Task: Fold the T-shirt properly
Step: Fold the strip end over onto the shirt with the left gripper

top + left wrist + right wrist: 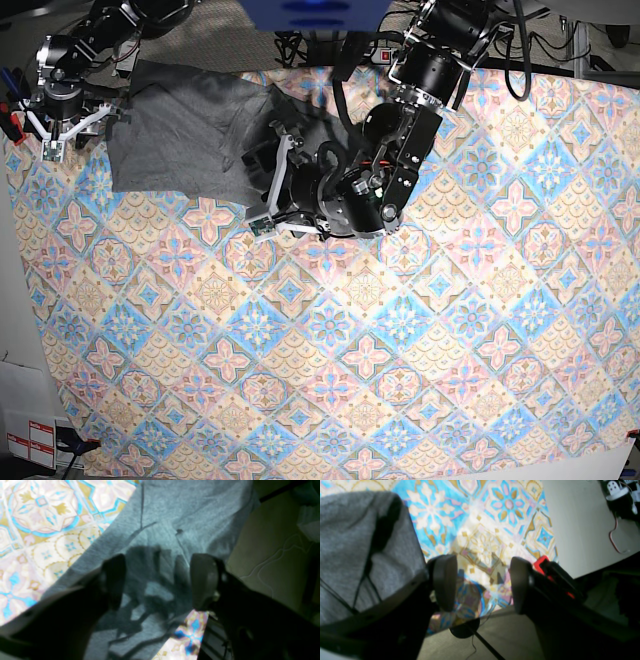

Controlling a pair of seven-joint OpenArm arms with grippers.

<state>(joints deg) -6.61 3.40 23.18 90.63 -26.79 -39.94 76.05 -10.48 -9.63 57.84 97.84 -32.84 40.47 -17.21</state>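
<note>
I see the grey T-shirt (185,135) lying bunched at the far left corner of the patterned worktop (420,340). My left tool (157,580) hovers over its cloth, fingers spread, holding nothing. My right tool (482,582) hangs spread beside the shirt's edge.

Patterned tablecloth (400,330): diamond-and-flower print in blue, pink, gold; covers tabletop. Red-and-white labels (28,440) near lower left corner, off cloth. Cables (545,40) beyond far edge.
</note>
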